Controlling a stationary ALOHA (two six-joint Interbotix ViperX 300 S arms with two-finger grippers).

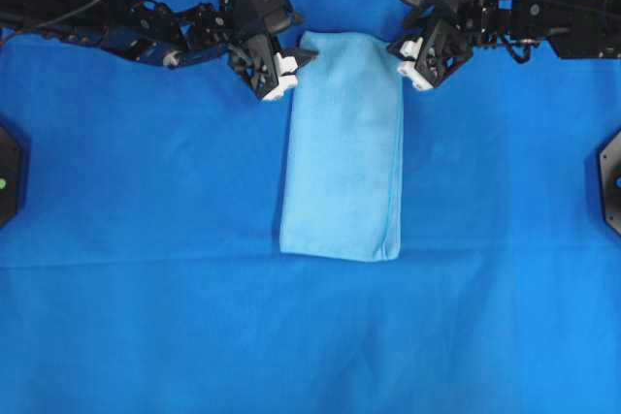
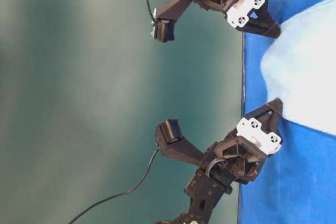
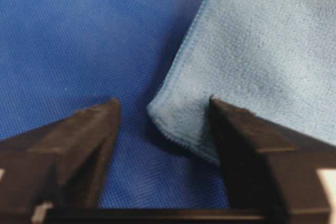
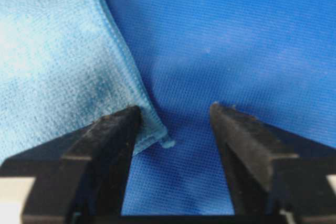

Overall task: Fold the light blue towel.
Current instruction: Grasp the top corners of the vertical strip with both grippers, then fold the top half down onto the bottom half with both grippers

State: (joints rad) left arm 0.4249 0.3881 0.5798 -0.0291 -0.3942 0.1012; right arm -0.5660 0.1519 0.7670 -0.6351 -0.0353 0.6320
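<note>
Lying flat on a deep blue sheet [image 1: 136,239], the light blue towel [image 1: 344,152] forms a tall, narrow rectangle, already folded along its length, with the doubled layers showing at its near right corner. Its near short edge sits closest to the viewer in the overhead view; nothing touches that end.

At the towel's far end, two black robot arms reach in, one from each side. The left gripper [image 1: 299,67] meets the towel's far left corner. Seen from its wrist camera, its two dark fingers [image 3: 89,140] stand parted, with the rounded towel corner lying between them and one finger resting over the cloth; they straddle the corner without pinching it.

The right gripper [image 1: 406,57] sits at the towel's far right corner. Its wrist camera shows its fingers [image 4: 105,140] also apart, one over the hemmed towel edge, the other over bare sheet beside it, the corner tip lying in the gap. Neither tool has lifted the cloth.
</note>
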